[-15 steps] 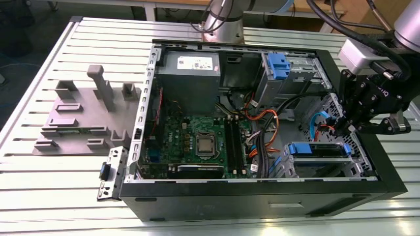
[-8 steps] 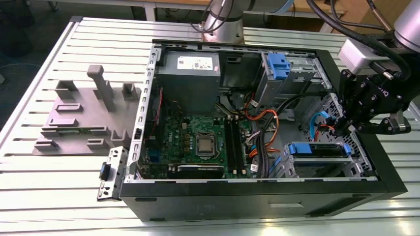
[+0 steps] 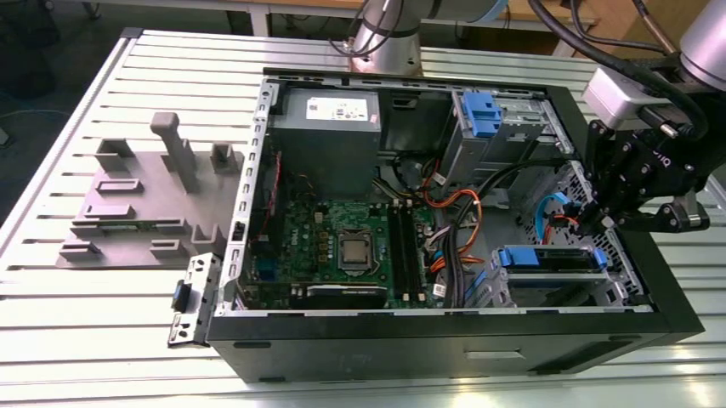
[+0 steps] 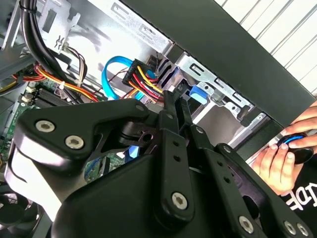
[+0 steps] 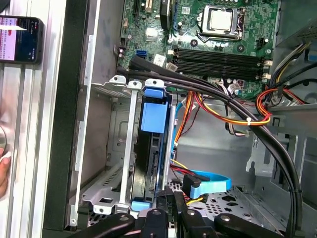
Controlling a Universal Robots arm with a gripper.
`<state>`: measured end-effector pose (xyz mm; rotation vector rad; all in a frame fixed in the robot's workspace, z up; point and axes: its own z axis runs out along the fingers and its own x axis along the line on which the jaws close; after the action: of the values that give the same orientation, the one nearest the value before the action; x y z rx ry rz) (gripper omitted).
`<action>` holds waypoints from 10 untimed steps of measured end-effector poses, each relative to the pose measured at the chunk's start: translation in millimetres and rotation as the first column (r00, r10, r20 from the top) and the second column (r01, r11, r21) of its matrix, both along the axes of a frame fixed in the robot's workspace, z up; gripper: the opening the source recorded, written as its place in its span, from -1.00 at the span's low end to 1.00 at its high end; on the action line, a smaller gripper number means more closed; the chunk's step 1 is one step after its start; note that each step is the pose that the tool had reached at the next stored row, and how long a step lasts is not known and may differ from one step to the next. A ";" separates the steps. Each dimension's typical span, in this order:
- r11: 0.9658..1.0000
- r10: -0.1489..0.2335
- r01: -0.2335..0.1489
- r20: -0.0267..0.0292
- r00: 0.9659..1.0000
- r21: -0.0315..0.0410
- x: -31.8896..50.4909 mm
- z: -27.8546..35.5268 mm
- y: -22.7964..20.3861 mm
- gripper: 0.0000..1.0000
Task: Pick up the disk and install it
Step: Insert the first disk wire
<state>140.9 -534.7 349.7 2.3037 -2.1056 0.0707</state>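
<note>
Closest in the second wrist view, the gripper (image 4: 174,101) has its fingers pinched together with something small between them, tips just beside the drive cage. The open computer case (image 3: 454,336) lies on a slatted table (image 3: 91,323). The disk (image 5: 148,153) sits edge-on in that cage, so seating looks done. A blue cable (image 5: 210,181) and bundled wires (image 5: 233,116) crowd the space alongside; whether anything is plugged in, I cannot tell. A hand (image 4: 280,158) rests outside the case.

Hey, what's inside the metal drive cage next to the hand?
The disk stands on edge in the cage, with its blue carrier showing along the edge. The disk's label face cannot be seen because the cage walls cover it.
</note>
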 end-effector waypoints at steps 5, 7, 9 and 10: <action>1.000 0.001 -0.001 0.033 0.999 0.002 -4.6 -0.2 -1.4 -0.65; 1.000 0.001 -0.001 0.039 0.999 0.015 -6.0 -0.7 -2.6 -0.65; 1.000 0.000 -0.002 0.042 0.999 0.027 -7.1 -1.1 -4.8 -0.65; 1.000 0.000 -0.002 0.043 0.999 0.031 -7.6 -1.2 -6.1 -0.65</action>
<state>133.3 -540.8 348.4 2.3414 -2.1404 0.0889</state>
